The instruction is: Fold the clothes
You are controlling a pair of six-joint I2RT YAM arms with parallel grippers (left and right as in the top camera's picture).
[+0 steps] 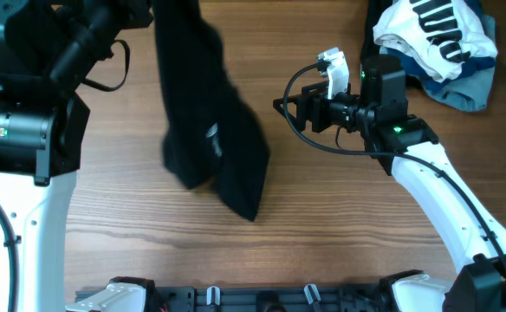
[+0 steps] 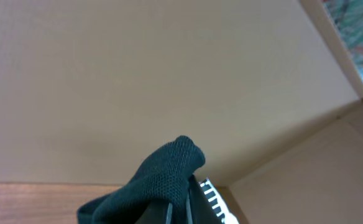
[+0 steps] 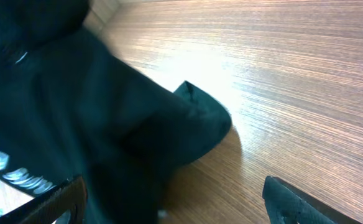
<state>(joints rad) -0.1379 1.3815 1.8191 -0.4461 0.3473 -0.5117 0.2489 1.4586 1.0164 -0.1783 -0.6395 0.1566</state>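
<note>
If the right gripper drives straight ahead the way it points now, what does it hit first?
Likely the black garment, hanging just ahead of the right gripper, whose fingers are open. Nothing else shows in between, though depth is unclear.

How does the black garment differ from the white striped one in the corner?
The black garment is plain and dark; the white striped garment is pale with black stripes. The black garment hangs lengthwise from the left gripper; the striped one lies crumpled on a light blue garment, held by nothing. Both are limp cloth.

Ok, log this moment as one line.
left end effector: shut on black garment, lifted | right end effector: open, beside it | fold: not done
</note>
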